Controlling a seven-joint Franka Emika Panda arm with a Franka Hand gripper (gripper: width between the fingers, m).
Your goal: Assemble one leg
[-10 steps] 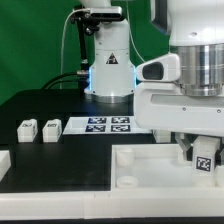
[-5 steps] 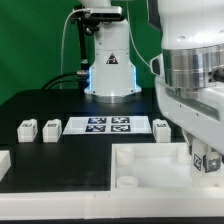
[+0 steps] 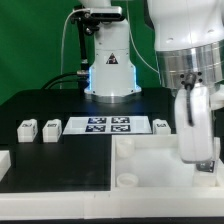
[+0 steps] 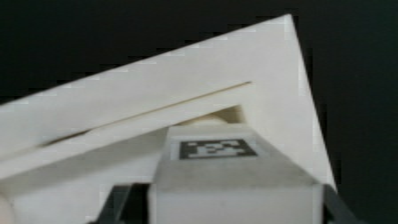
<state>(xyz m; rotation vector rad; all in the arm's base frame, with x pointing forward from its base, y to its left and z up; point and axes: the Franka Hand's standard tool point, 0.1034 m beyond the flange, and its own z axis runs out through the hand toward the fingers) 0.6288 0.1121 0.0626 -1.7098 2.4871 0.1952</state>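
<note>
Leg gripped over a corner of the tray-like part.

In the wrist view I see the gripper (image 4: 217,205) clenched on the leg (image 4: 217,165), a dark finger (image 4: 118,203) on each side of the white block, its square tag facing the camera; the leg sits right at the corner of the large white tray-like part (image 4: 160,95); in the exterior view the arm hangs over that part (image 3: 140,165) at its end on the exterior view's right, and a gripper tip shows there; two more legs (image 3: 27,129) (image 3: 51,129) stand on the black table (image 3: 40,105) beyond the part, beside the marker board (image 3: 108,125); another (image 3: 162,126) sits at the board's other end.
</note>
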